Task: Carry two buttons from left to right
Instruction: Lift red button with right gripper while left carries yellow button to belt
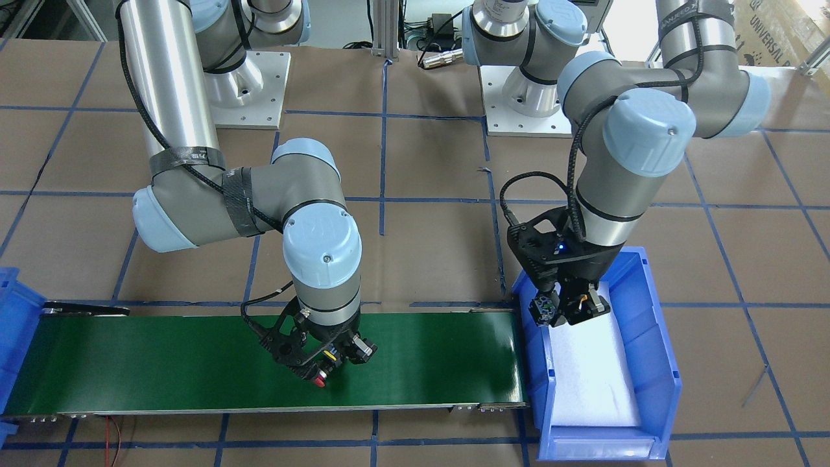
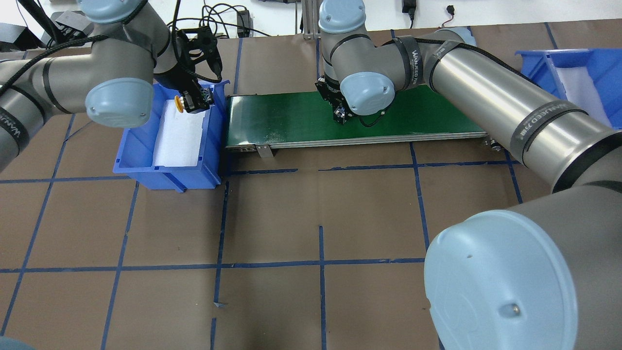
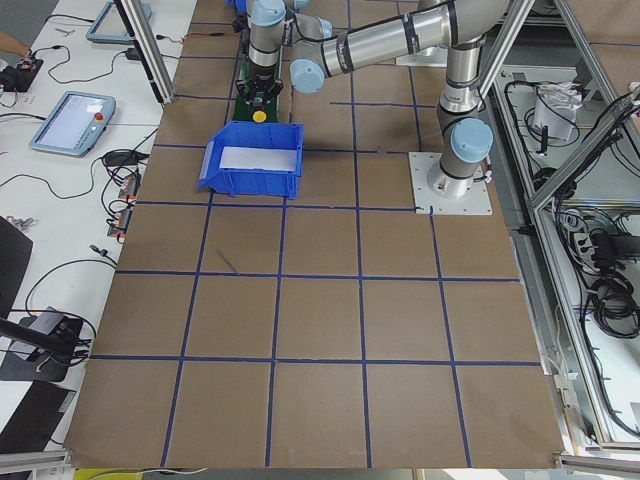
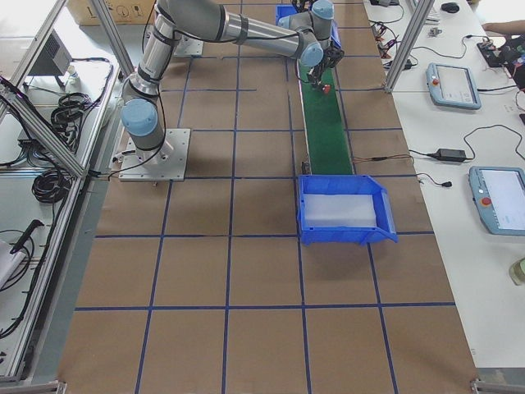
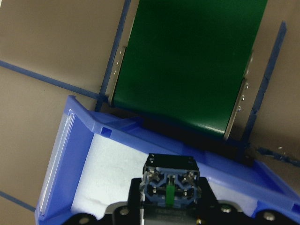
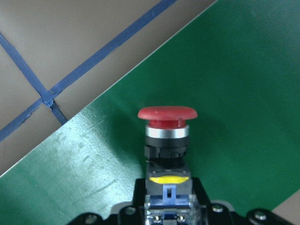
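A brown table (image 2: 320, 209) marked with blue tape lines carries everything. The right arm (image 2: 486, 92) reaches far across it from 4 o'clock in the overhead view, and the left arm (image 2: 73, 78) enters from 9 o'clock.

A green conveyor belt (image 1: 194, 363) lies along the far side of the table. A blue bin (image 2: 136, 146) lined with a white pad (image 2: 177, 136) stands against the belt's 9 o'clock end in the overhead view. A second blue bin (image 2: 539, 63) stands towards 2 o'clock, just past the belt's other end.

The left gripper (image 2: 194, 99) hangs over the padded bin, above its corner nearest the belt. Its jaws are clamped on the yellow-capped button (image 2: 181, 103). That button is lifted off the pad, and its cap sticks out towards 9 o'clock in the overhead view. The left wrist view shows the blue and black contact block between the fingers, with the bin wall and the belt beyond it at 12 o'clock.

The right gripper (image 1: 324, 363) is low over the belt, near the middle of its length. Its jaws grip the body of the red-capped button (image 6: 167, 126). The red cap points sideways along the green surface, towards 12 o'clock in the right wrist view. Whether the cap touches the belt cannot be told.
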{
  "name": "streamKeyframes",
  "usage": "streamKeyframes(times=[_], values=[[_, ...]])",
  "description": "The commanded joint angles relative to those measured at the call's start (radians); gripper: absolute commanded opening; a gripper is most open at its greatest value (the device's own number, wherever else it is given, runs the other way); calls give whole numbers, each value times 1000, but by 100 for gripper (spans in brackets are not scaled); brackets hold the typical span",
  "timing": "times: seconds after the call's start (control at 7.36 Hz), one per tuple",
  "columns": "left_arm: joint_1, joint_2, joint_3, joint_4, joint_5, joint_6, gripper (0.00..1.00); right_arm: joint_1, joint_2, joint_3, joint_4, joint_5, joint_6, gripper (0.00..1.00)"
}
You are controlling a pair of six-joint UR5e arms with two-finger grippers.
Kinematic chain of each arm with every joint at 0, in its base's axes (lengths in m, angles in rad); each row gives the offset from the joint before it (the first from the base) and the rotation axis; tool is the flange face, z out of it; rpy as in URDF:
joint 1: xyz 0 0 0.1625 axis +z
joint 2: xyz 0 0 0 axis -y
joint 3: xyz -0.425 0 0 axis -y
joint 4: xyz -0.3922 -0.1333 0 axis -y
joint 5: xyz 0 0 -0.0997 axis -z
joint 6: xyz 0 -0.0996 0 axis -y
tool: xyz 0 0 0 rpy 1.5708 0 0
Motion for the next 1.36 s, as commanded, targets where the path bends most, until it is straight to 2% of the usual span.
streamKeyframes(times=[0.0,0.27,0.82,0.95,1.09,1.22], values=[[-50,-65,28,4,17,-59,4,-13,-12,-6,6,-10,-63,7],[-76,-111,34,16,15,-91,4,-42,-49,-5,53,-59,-238,7],[-122,-157,29,75,17,-97,6,-328,-216,4,286,-62,-900,7],[-122,-160,28,76,17,-97,26,-379,-262,6,341,-80,-1039,7],[-122,-154,26,90,14,-100,99,-413,-302,6,375,-146,-1147,8],[-121,-150,32,90,15,-100,100,-473,-328,6,394,-156,-1238,8]])
